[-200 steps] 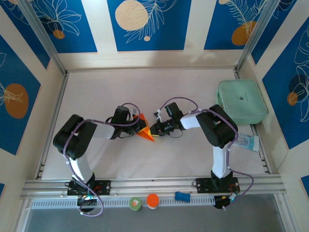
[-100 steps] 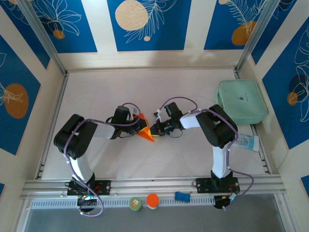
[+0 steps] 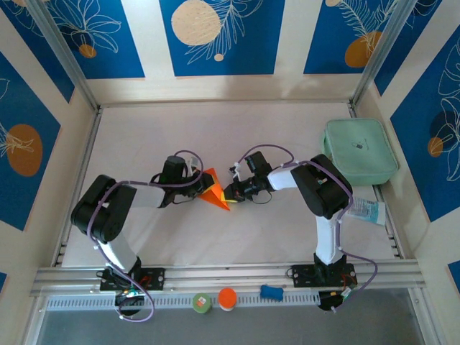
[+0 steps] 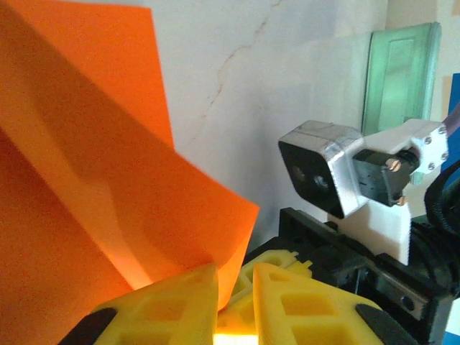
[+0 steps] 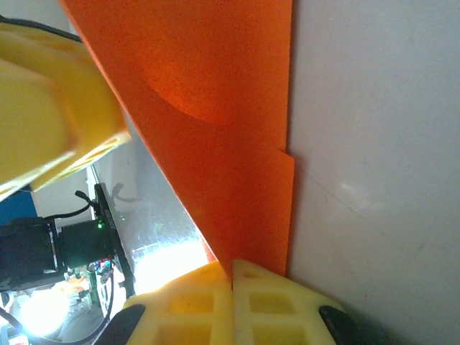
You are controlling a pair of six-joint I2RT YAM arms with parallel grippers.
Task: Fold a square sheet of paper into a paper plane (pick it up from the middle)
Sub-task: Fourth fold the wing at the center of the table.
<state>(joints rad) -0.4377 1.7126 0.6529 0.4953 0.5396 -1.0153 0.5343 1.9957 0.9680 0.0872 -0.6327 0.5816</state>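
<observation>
Jaws of the right gripper [image 5: 232, 270] pinch the orange paper [image 3: 214, 192] by its edge; open tabletop [image 3: 215, 136] lies all around.

Both arms stretched inward — left fingers [image 4: 165, 302] parted; right fingers [image 5: 266, 302] pinched

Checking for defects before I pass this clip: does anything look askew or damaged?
Slightly: in the right wrist view the paper has misaligned layers, one edge stepping past the other. Only the right pincer pinches it; no tears visible.
</observation>
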